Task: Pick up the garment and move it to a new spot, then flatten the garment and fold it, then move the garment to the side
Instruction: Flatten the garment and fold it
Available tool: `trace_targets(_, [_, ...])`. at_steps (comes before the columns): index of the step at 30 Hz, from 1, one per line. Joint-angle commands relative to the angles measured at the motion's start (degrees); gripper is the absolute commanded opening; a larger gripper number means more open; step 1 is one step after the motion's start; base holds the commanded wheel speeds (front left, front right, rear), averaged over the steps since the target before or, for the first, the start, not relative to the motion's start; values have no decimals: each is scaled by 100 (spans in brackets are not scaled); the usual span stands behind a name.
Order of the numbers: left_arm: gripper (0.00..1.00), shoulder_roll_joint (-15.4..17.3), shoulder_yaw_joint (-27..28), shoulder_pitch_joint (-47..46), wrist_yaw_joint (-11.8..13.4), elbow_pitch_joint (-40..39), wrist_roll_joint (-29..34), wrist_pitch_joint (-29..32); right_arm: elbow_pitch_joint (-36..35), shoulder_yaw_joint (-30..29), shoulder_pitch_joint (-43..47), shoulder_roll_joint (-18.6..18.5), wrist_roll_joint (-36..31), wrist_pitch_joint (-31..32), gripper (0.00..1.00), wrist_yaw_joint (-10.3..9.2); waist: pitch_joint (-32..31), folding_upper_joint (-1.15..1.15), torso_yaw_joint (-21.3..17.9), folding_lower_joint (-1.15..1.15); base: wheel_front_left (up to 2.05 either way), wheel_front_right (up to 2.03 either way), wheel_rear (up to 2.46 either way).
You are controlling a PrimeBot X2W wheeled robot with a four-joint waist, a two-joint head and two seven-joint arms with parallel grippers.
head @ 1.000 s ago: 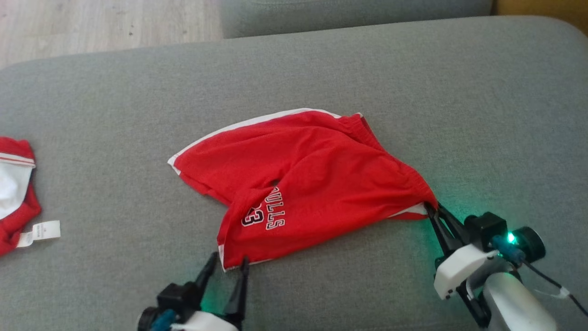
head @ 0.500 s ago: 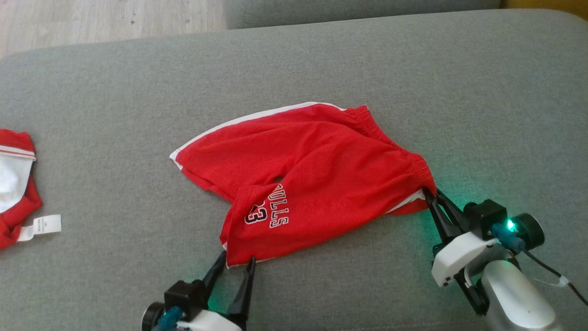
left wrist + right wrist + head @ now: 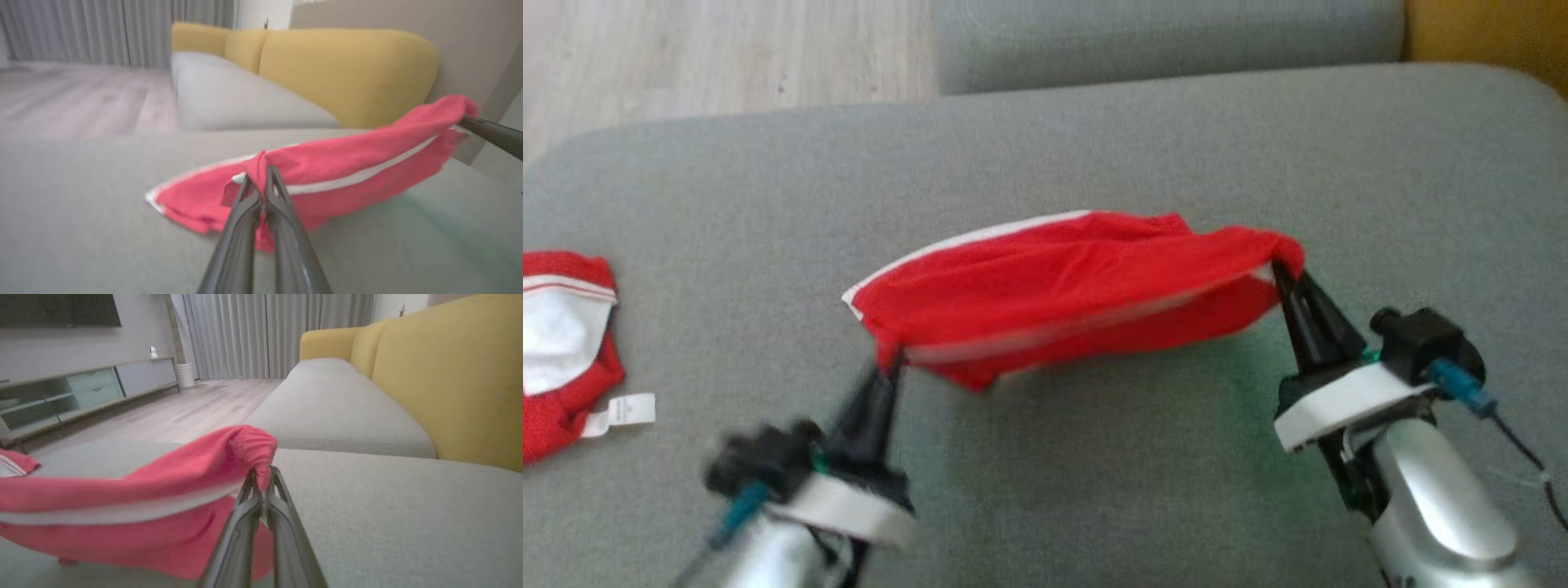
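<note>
Lighting: bright, soft, even; shadows faint. Faint green glow on cushion beside right gripper. Head view: heavy motion blur on left gripper and garment hem. Wrist views: backgrounds soft, left one smeared throughout.

Three cameras, one red garment in common.
The head view looks steeply down on the grey sofa seat, wood floor along its top edge. Both wrist views sit low and close, sighting along their own jaws over the seat: the left toward the yellow backrest, the right toward the curtains. All three share the garment hanging between the jaws.
</note>
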Motion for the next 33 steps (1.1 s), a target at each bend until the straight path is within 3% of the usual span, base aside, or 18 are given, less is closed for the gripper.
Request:
trace_targets(1, [0, 215, 346, -530, 10, -416, 97, -30, -340, 43, -290, 15, 151, -38, 0, -5, -191, 0, 48, 0, 0, 0, 0])
trace_targets(7, [0, 943, 626, -1521, 10, -1142, 160, -30, -1045, 100, -824, 23, 1170, -38, 0, -5, -480, 0, 52, 0, 0, 0, 0])
trace_targets(14, [0, 1555, 590, -2756, 10, -1276, -192, 150, -1635, 168, -1697, -241, 2238, 203, 0, -5, -516, 0, 24, 0, 0, 0, 0])
trace_targets(18, [0, 1614, 503, -3356, 10, -1139, -376, 639, -1680, 71, -2265, -347, 2430, 569, 0, -5, -156, 0, 16, 0, 0, 0, 0])
trace_targets(22, [0, 1498, 464, -3929, 68, -705, -393, 757, -1242, 11, -2918, -249, 2384, 780, 0, -5, 391, 0, -2, 0, 0, 0, 0])
trace_targets(29, [0, 1193, 573, -5317, 408, 326, 83, 72, -57, -68, -4537, -42, 1660, 184, 0, -5, 1238, 0, -20, 0, 0, 0, 0])
trace_targets(33, [0, 950, 681, -5575, 419, 539, 168, -23, 466, -255, -4949, 47, 1431, -8, 0, -5, 1326, 0, 51, 0, 0, 0, 0])
